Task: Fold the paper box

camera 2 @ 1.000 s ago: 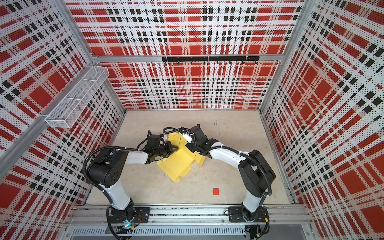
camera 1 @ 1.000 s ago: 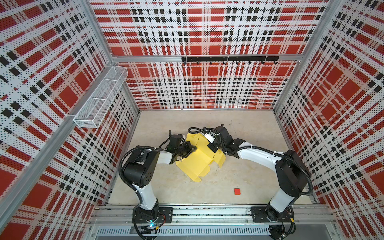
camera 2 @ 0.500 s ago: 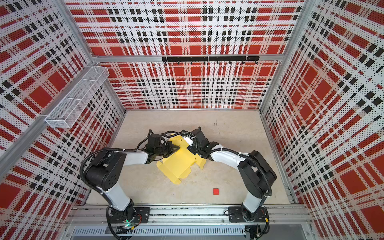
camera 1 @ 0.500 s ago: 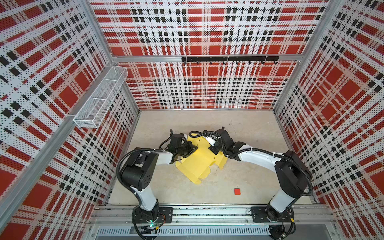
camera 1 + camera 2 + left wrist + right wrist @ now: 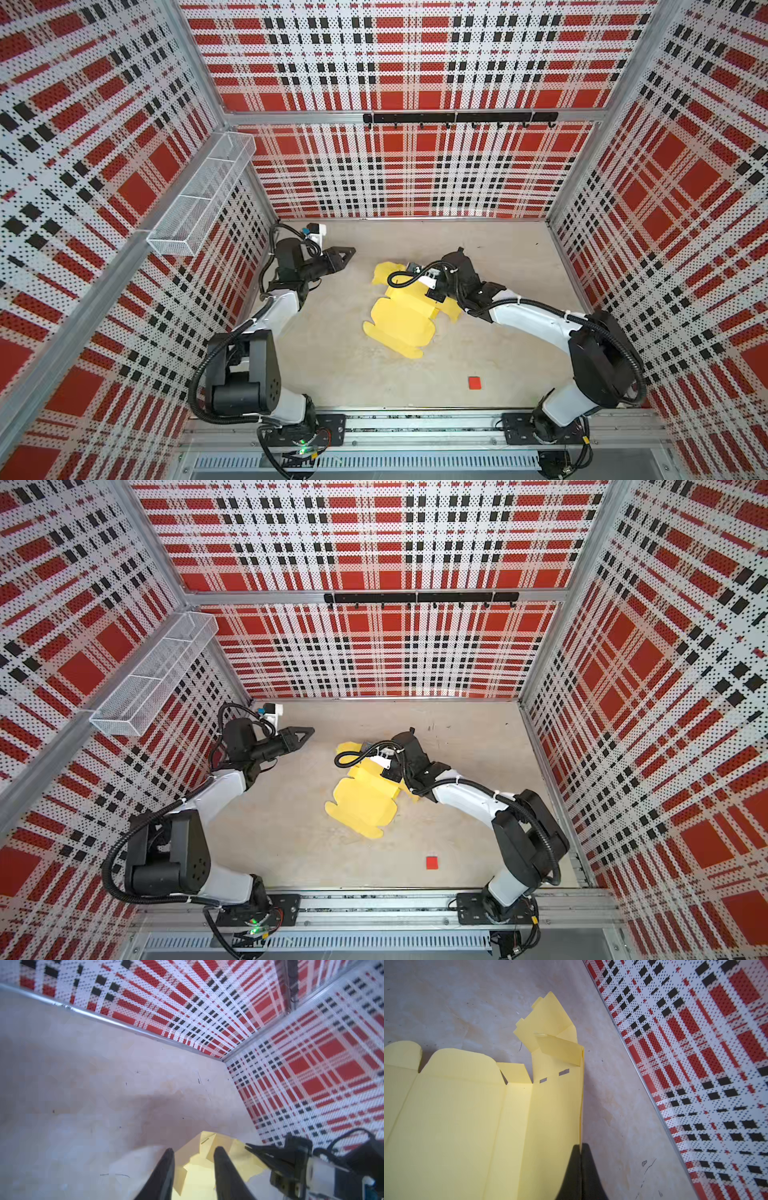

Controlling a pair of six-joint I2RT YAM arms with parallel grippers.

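Note:
The paper box (image 5: 399, 324) is a pale yellow die-cut sheet lying partly folded mid-floor, seen in both top views (image 5: 363, 800). One side panel stands up, with slits and a bent tab, in the right wrist view (image 5: 467, 1115). My right gripper (image 5: 580, 1146) is shut on the raised panel's edge; in a top view it sits at the sheet's right side (image 5: 434, 291). My left gripper (image 5: 351, 251) hangs open, left of the sheet and clear of it. In the left wrist view its fingers (image 5: 166, 1167) stand apart with nothing between them, the paper box (image 5: 239, 1159) beyond them.
A tiny red square (image 5: 474, 382) lies on the floor near the front rail. A wire basket (image 5: 199, 199) hangs on the left wall and a black hook rail (image 5: 457, 117) on the back wall. Plaid walls close in three sides.
My left gripper has let go of the paper box, opened, and drawn back to the left and far side. The right gripper keeps its hold; the sheet has settled flatter.

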